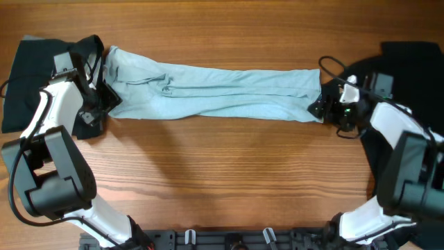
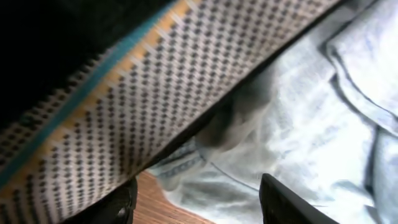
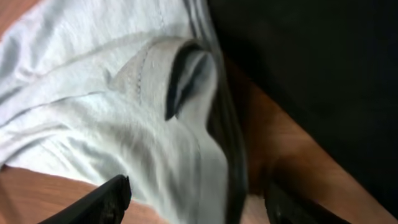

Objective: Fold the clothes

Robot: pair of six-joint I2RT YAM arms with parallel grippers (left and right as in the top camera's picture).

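Shirt news: aqua shirt [image 1: 215, 94] lies as long bunched band across table [image 1: 222, 180] middle. Left gripper [image 2: 202, 205] over its left end, right gripper [image 3: 196, 202] over right end, both spread wide, nothing pinched. Imo bite both ends level, avoid black shirts [image 1: 28, 76].

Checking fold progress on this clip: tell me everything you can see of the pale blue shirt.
The pale blue shirt is soft, plain, cotton-like cloth. It is gathered into a long, narrow, wrinkled band that lies flat across the wooden table, and the wrist views show a stitched hem. Black clothes lie by both its ends. The left gripper and right gripper sit at its two ends, each with its fingers spread over the fabric.
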